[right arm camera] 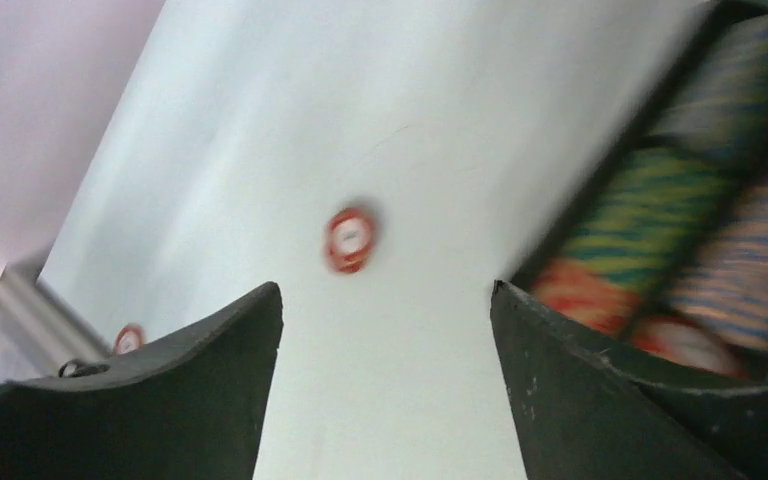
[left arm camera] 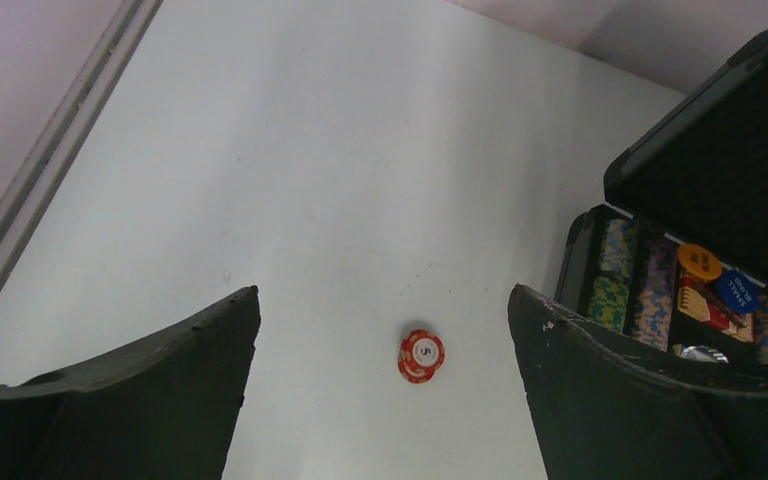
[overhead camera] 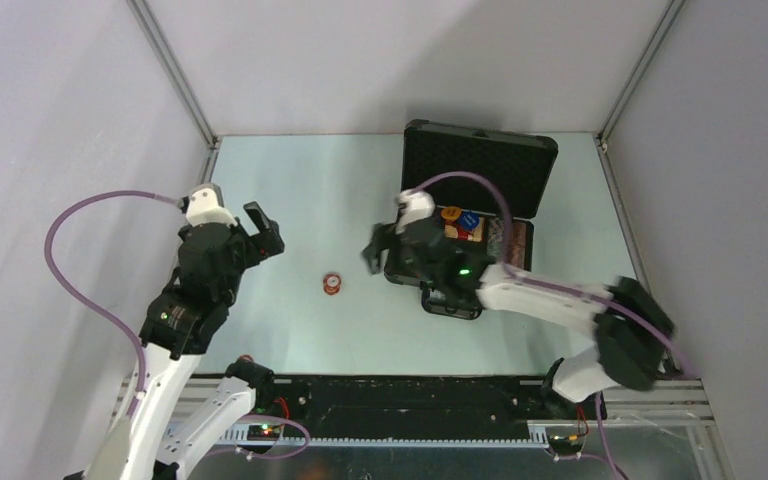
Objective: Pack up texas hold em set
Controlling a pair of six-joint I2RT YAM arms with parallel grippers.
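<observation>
The black case (overhead camera: 428,140) stands open at the back right, its foam-lined lid (overhead camera: 480,165) raised. Inside are multicoloured chip rows (left arm camera: 650,290), a red-white card box (left arm camera: 705,306), an orange disc (left arm camera: 700,261) and a blue disc (left arm camera: 736,290). Two small red-white chips (overhead camera: 332,284) lie stacked on the table left of the case, also seen as the chips (left arm camera: 421,356) and, blurred, the chips (right arm camera: 350,238). My left gripper (left arm camera: 384,292) is open above the table, left of the chips. My right gripper (right arm camera: 387,288) is open at the case's left edge, holding nothing.
The pale table (overhead camera: 300,190) is walled by grey panels with metal frame posts (overhead camera: 175,75). Purple cables loop over both arms. My right arm (overhead camera: 550,295) lies across the case's front part. A small red-white round thing (right arm camera: 128,339) shows behind my right gripper's left finger.
</observation>
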